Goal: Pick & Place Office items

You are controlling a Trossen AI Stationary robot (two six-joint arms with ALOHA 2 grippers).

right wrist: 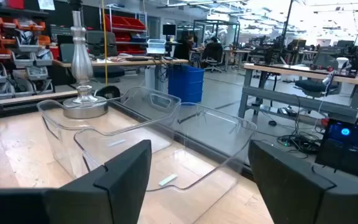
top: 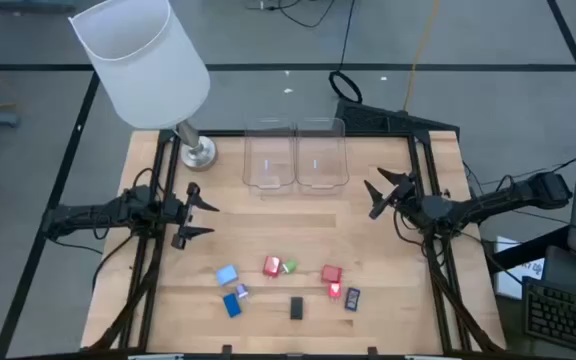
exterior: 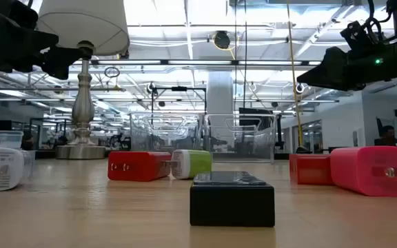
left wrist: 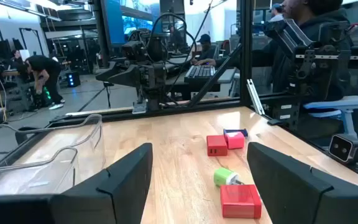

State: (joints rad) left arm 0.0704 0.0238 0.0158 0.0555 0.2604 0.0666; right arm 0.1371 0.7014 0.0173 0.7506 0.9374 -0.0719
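A: Nearest the front edge, what's down there?

B: A black block (top: 296,308) at about six o'clock from the table's middle, lying alone. Just left of it, around seven, sit a dark blue piece (top: 232,305) and a light blue piece (top: 226,275), with a tiny pale bit (top: 242,291) between them.

A: And to the right?

B: At five o'clock, a red piece (top: 331,273) touching a pink one (top: 335,291), and a small dark blue piece (top: 353,299) just beside those. Closer to centre, a red block (top: 272,266) lies against a green one (top: 289,267).

A: The arms?

B: Both hang above the wood, holding nothing. The left gripper (top: 200,212) sits at nine o'clock, fingers spread apart and empty. The right gripper (top: 378,192) is at three o'clock, fingers likewise parted, pointing toward the bins.

A: Farther back?

B: Two clear bins side by side at twelve o'clock, the left bin (top: 269,158) touching the right bin (top: 321,156). I can't make out anything lying in them. Beyond, at eleven, the lamp (top: 143,62) stands on its metal base (top: 198,152) at the table's (top: 388,250) back left corner.
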